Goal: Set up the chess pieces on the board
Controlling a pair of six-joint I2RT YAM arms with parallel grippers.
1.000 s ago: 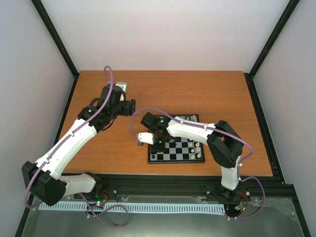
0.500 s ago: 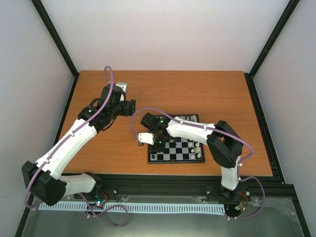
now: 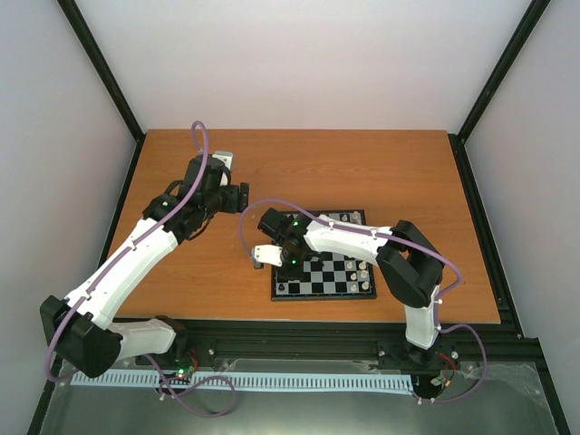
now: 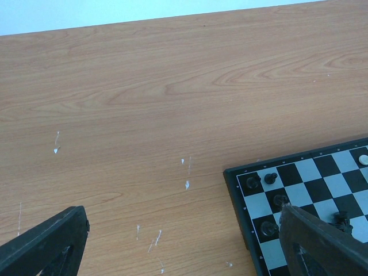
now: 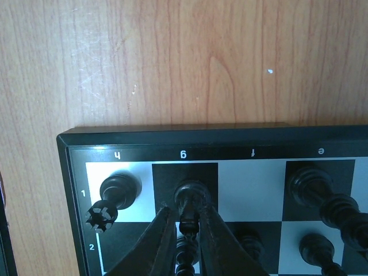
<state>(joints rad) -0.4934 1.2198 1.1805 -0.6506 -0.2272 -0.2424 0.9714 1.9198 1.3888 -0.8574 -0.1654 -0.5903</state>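
Observation:
The board (image 3: pixel 313 292) lies right of the table's middle, with black chess pieces (image 4: pixel 253 183) along its left edge and pale ones (image 3: pixel 362 269) on its right side. My right gripper (image 5: pixel 187 210) hangs over the board's left edge (image 5: pixel 172 136). Its fingers (image 5: pixel 164 230) closely flank a black piece (image 5: pixel 192 192) standing on the dark square marked g; whether they touch it I cannot make out. A black rook (image 5: pixel 118 187) stands on the corner square beside it. My left gripper (image 4: pixel 187 247) is open and empty above bare wood left of the board (image 4: pixel 244 198).
Small white marks (image 4: pixel 187 184) dot the wooden table (image 3: pixel 272 163) near the board's corner. More black pieces (image 5: pixel 310 184) stand along the same row to the right of my right fingers. Black frame rails (image 3: pixel 136 154) border the table.
My right gripper's fingers have eased slightly apart around the black piece. Neither arm has visibly shifted.

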